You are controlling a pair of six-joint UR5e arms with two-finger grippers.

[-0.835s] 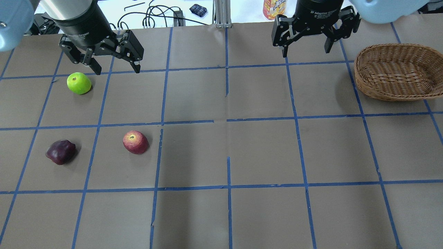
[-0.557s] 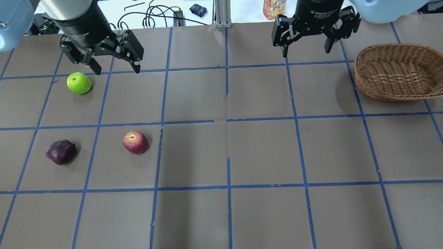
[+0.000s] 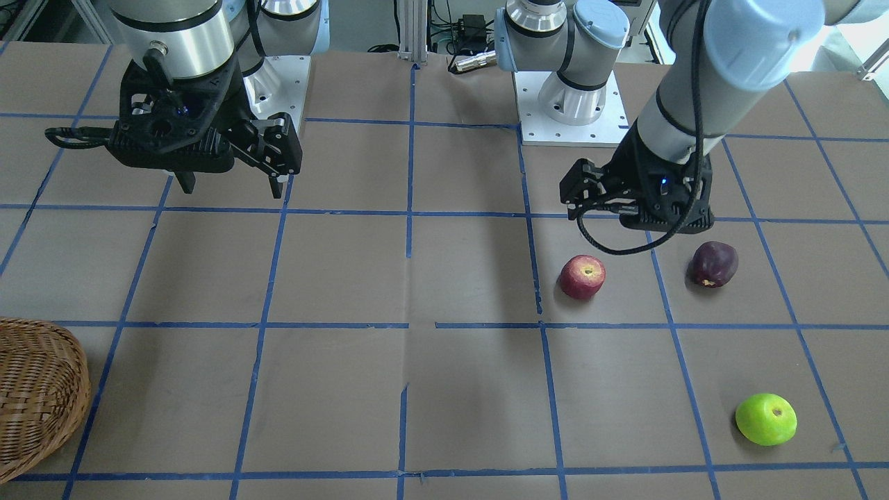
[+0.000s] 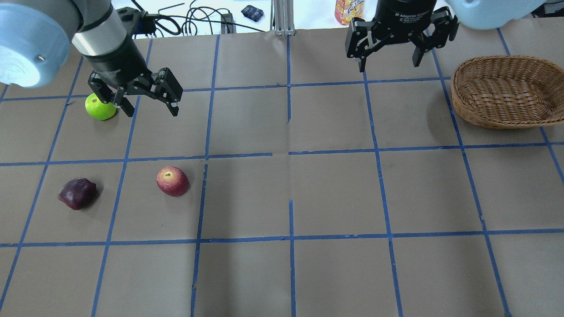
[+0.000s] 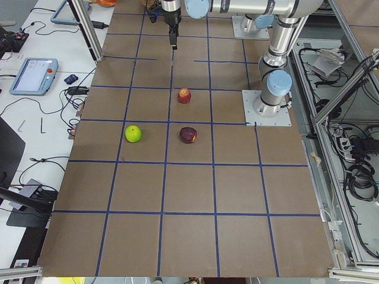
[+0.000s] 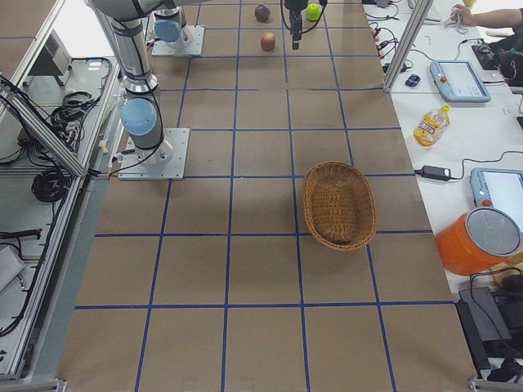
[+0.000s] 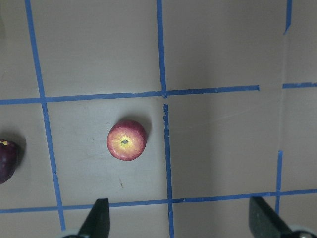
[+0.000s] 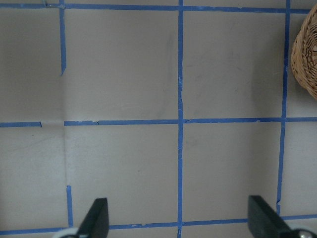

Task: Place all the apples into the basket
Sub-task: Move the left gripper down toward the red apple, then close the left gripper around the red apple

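Two apples and a dark purple onion-like item lie on the table's left half. The green apple point(image 4: 100, 108) point(image 3: 765, 419) is farthest from the robot. The red apple point(image 4: 172, 181) point(image 3: 583, 276) and the dark purple item point(image 4: 77, 193) point(image 3: 712, 264) lie nearer to it. My left gripper point(image 4: 152, 112) is open and empty, hanging above the table just right of the green apple and overlapping its edge in the overhead view. Its wrist view shows the red apple point(image 7: 127, 140) below, between the open fingers. My right gripper point(image 4: 389, 66) point(image 3: 233, 189) is open and empty, left of the empty wicker basket point(image 4: 506, 90) point(image 8: 307, 54).
Blue tape lines divide the brown table into squares. A yellow-orange bottle point(image 4: 349, 9), cables and a small dark pouch point(image 4: 252, 12) lie beyond the far edge. An orange container point(image 6: 478, 241) and tablets sit on the side bench.
My left arm has swung down and toward the green apple, so its open gripper now overlaps the apple's edge in the overhead view. The right arm, apples and basket have not moved.
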